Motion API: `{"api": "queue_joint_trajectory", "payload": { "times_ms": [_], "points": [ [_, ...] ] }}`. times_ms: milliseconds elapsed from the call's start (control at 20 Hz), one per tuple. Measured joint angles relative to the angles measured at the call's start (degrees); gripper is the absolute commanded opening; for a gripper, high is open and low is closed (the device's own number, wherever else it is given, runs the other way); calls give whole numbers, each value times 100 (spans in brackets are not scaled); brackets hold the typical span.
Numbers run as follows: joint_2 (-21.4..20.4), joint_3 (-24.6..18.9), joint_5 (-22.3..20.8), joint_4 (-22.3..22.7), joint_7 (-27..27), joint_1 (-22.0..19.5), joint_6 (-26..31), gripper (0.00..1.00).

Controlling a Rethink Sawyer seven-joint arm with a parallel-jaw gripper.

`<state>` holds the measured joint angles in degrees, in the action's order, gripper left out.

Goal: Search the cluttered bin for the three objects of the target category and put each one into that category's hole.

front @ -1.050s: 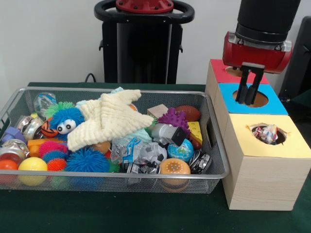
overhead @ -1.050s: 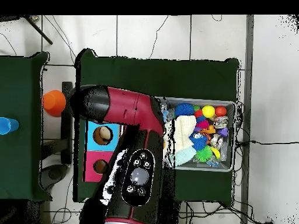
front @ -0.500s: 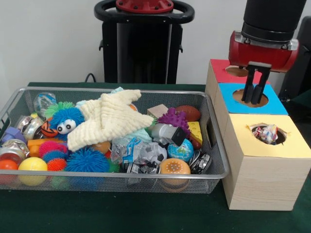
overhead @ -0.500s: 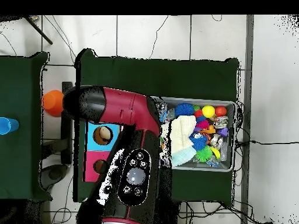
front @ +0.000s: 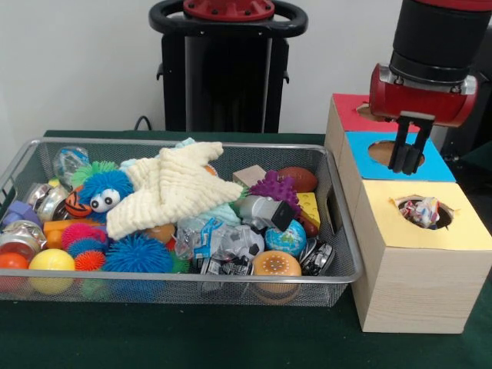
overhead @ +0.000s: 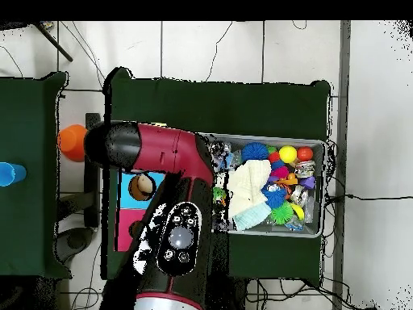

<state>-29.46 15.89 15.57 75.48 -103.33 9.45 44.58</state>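
My gripper (front: 403,167) hangs over the round hole (front: 384,151) of the blue-topped box (front: 434,165). Its two dark fingers stand close together and nothing shows between them. The wire bin (front: 184,280) to the left holds many toys: a cream knitted star (front: 173,188), spiky balls, a small globe (front: 286,237), a purple spiky toy (front: 275,187), foil packets. A crumpled wrapper (front: 421,211) sits in the hole of the yellow-topped box (front: 461,231). From above, my arm (overhead: 173,234) covers the gripper, and the blue box's hole (overhead: 142,186) shows beside it.
A red-topped box (front: 350,115) stands behind the blue one. All three boxes line up to the right of the bin in the front view. An orange cone (overhead: 73,141) and a blue cup (overhead: 10,173) stand on a separate table in the overhead view.
The gripper has shifted right across the blue box and slightly down in the front view. The toys in the bin have not moved.
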Motion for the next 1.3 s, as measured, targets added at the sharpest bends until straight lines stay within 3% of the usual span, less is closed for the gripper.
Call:
{"api": "queue_joint_trajectory", "payload": {
  "times_ms": [950,1300],
  "points": [
    [461,-65,2,-2,0,17,-821,0],
    [469,-76,1,-2,0,20,-861,0]
  ]
}}
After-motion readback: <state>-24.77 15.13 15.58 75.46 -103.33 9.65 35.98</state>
